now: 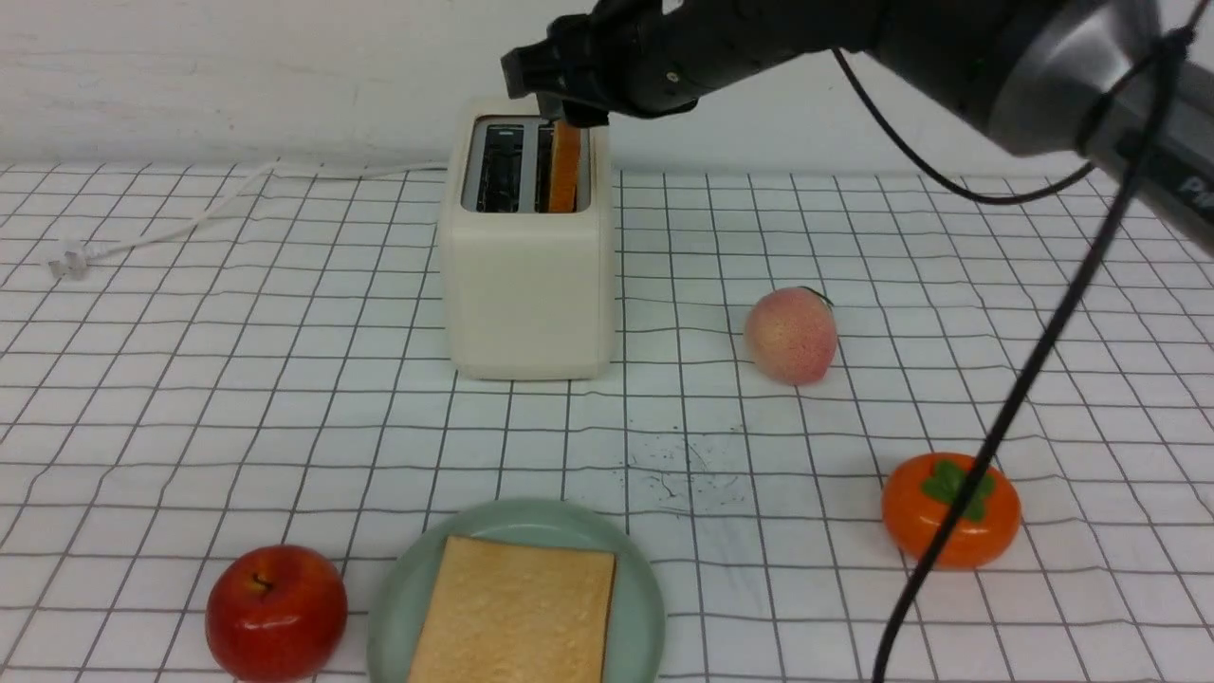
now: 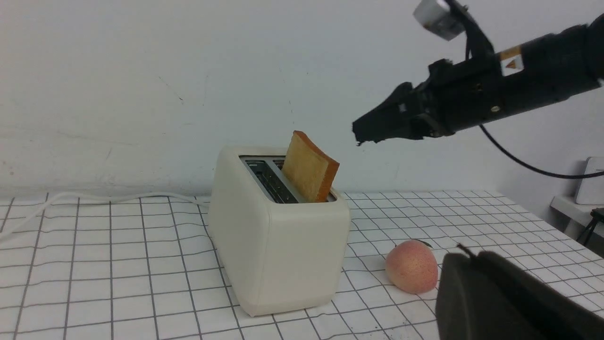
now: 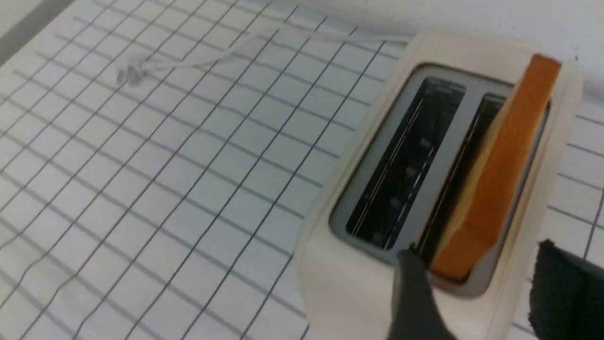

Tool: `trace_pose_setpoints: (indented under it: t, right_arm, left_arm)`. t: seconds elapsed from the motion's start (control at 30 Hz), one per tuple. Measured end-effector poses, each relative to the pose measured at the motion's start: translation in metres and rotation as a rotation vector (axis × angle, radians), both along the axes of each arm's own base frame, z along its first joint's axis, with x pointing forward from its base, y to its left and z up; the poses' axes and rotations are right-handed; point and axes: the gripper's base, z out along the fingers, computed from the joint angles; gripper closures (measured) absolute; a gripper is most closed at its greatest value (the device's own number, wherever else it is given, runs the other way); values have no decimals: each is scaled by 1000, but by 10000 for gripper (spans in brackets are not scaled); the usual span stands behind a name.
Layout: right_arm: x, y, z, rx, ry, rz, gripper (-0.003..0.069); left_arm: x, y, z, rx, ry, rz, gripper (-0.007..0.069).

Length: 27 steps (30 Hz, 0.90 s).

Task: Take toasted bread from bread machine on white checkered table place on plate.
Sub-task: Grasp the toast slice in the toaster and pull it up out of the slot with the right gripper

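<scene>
Toward the far edge of the white checkered table [image 1: 190, 398], just above the bread machine [image 1: 526, 285], right gripper [image 2: 365, 132] hangs with jaws spread, gripping nothing, over a toast slice [image 2: 309, 172] standing tilted in the right-hand slot; second slice [image 1: 517, 617] flat on the mint plate [image 1: 398, 607] at the near edge; left gripper [image 2: 495, 302] clenched.

Bright, even light with faint soft shadows; nearest foreground shapes blur.
</scene>
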Motion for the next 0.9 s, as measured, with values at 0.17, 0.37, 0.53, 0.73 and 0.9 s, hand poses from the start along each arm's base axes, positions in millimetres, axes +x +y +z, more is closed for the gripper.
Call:
trace_pose_setpoints:
  t: [0.17, 0.37, 0.53, 0.73, 0.9]
  right_arm:
    - [32, -6, -32, 53, 13, -76, 167]
    - [49, 2, -59, 120, 3, -96, 172]
    - [49, 4, -58, 149, 2, -96, 191]
    - [41, 0, -42, 142, 15, -92, 195]
    - [38, -1, -36, 149, 4, -92, 195]
  left_arm:
    - [0, 0, -1, -7, 12, -5, 638]
    - [0, -1, -2, -5, 22, -8, 638]
    - [0, -1, -2, -4, 24, -8, 638]
    - [0, -1, -3, 2, 39, -12, 638]
    - [0, -1, -4, 3, 41, -12, 638]
